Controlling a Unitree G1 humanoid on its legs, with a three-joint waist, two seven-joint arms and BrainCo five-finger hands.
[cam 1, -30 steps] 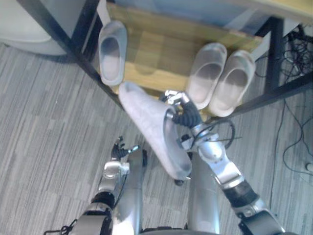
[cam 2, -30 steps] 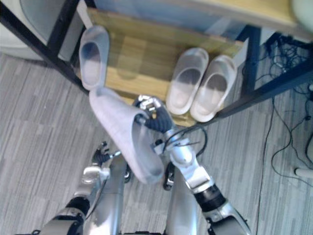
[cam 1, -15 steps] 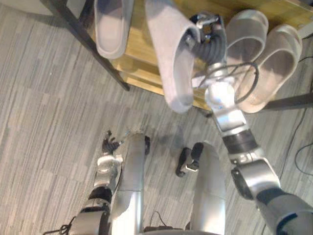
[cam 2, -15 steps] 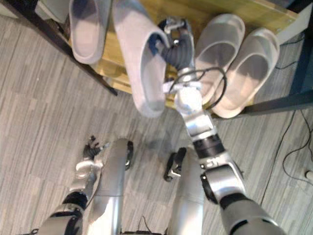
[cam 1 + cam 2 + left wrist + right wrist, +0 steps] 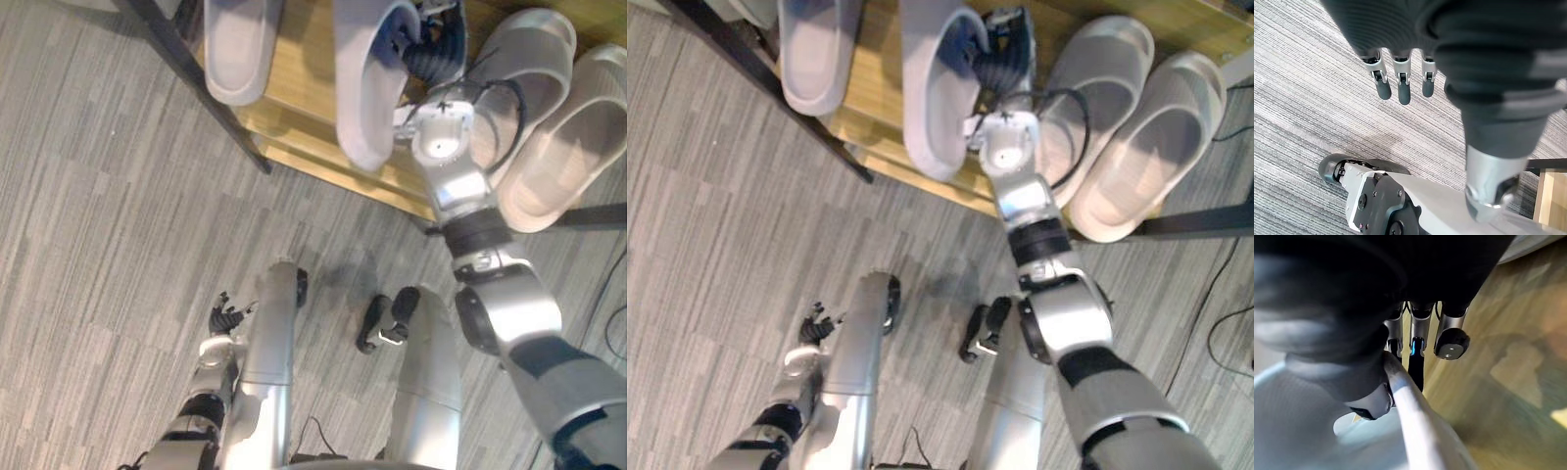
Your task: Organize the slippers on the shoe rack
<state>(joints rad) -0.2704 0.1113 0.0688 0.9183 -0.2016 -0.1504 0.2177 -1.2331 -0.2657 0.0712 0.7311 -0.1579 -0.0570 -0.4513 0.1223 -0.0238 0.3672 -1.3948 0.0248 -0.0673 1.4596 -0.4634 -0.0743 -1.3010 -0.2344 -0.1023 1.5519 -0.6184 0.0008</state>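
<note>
The left hand [image 5: 224, 317] hangs low beside the leg over the carpet [image 5: 108, 196], its fingers [image 5: 1403, 93] loose and nearly straight, holding nothing. At the left end of the shelf [image 5: 294, 103] a lone slipper [image 5: 240, 49] lies with its end poking past the front edge. Just beside it is the held slipper [image 5: 367, 88], lengthwise over the wood, its near end also past the front edge; whether its sole touches the shelf I cannot tell. The right hand [image 5: 438, 54] grips it from the side: in the wrist view the thumb and fingers [image 5: 1450, 341] are curled tight on the slipper's rim [image 5: 1415, 426], a narrow pinch with the rim between them. To the right the pair [image 5: 524, 88] sits close together, angled, near the forearm. The step in hand looks like setting this slipper down next to the lone one. To do it well, bring it level and parallel to its mate, slide it further in so less overhangs, and let the sole rest fully before the pinch loosens. Draw the hand back without brushing the pair.
</note>
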